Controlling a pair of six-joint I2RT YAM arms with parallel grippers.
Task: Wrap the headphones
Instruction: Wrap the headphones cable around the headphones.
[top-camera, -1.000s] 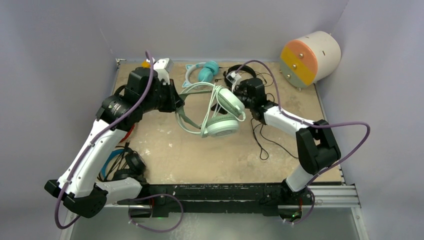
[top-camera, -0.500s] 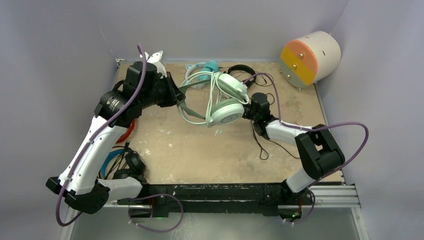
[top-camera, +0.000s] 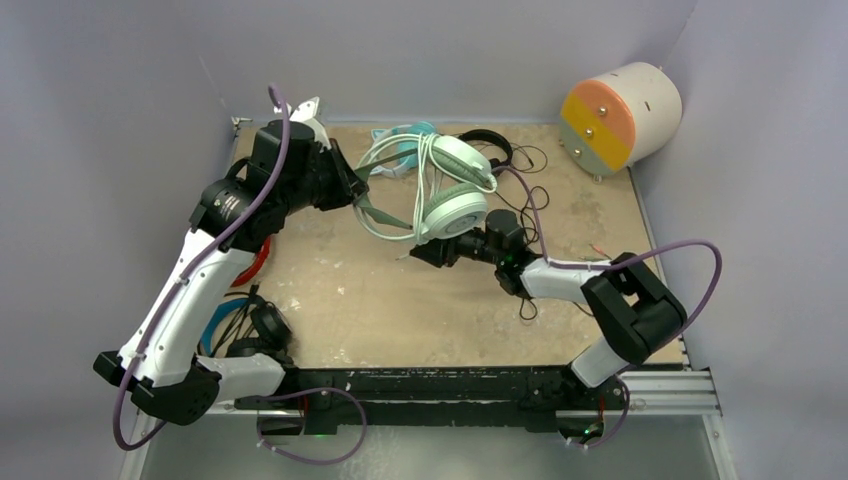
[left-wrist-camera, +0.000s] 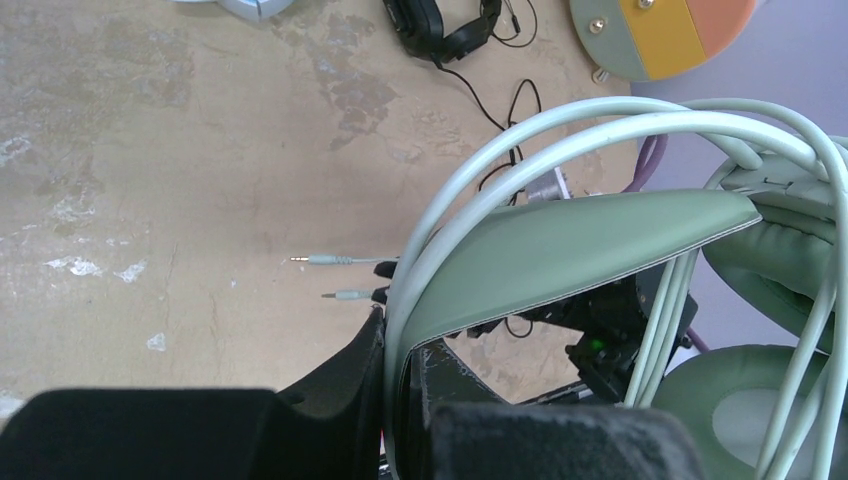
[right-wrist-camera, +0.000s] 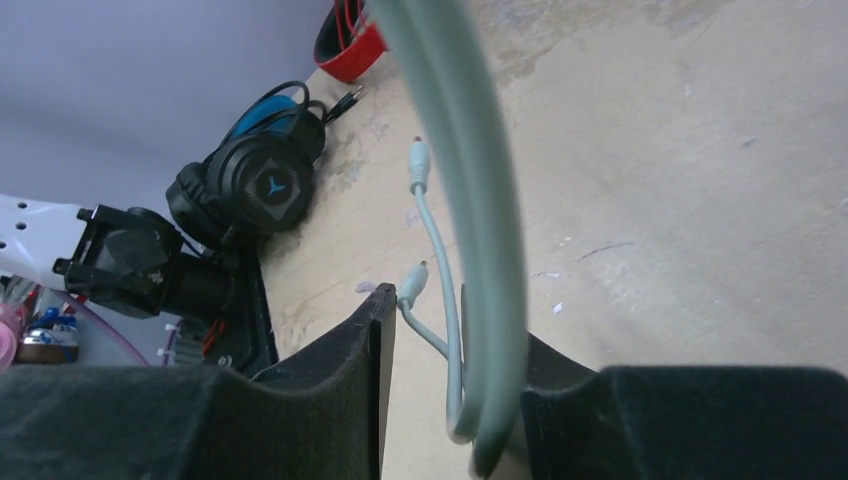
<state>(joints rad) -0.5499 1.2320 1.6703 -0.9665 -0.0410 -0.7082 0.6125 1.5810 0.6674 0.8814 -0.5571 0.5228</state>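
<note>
My left gripper (top-camera: 358, 192) is shut on the padded headband of the mint-green headphones (top-camera: 452, 195) and holds them above the table. In the left wrist view its fingers (left-wrist-camera: 395, 345) clamp the headband (left-wrist-camera: 560, 250), with cable loops wound over it. Two mint plugs (left-wrist-camera: 335, 261) hang free. My right gripper (top-camera: 420, 254) sits low, just in front of the earcups, pointing left. Its jaws (right-wrist-camera: 455, 320) stand apart with the mint cable (right-wrist-camera: 455, 360) looped between them, against the right finger.
Red headphones (top-camera: 258, 266) and black headphones with a blue band (top-camera: 255, 325) lie at the left edge. Teal cat-eared headphones (top-camera: 400, 140) and small black headphones (top-camera: 490, 145) lie at the back. A cream drum with an orange face (top-camera: 620, 115) sits beyond the back right corner.
My right gripper moved from under the earcups to their front and lower left, and its jaws narrowed around the cable. The left gripper carried the headphones slightly toward the back.
</note>
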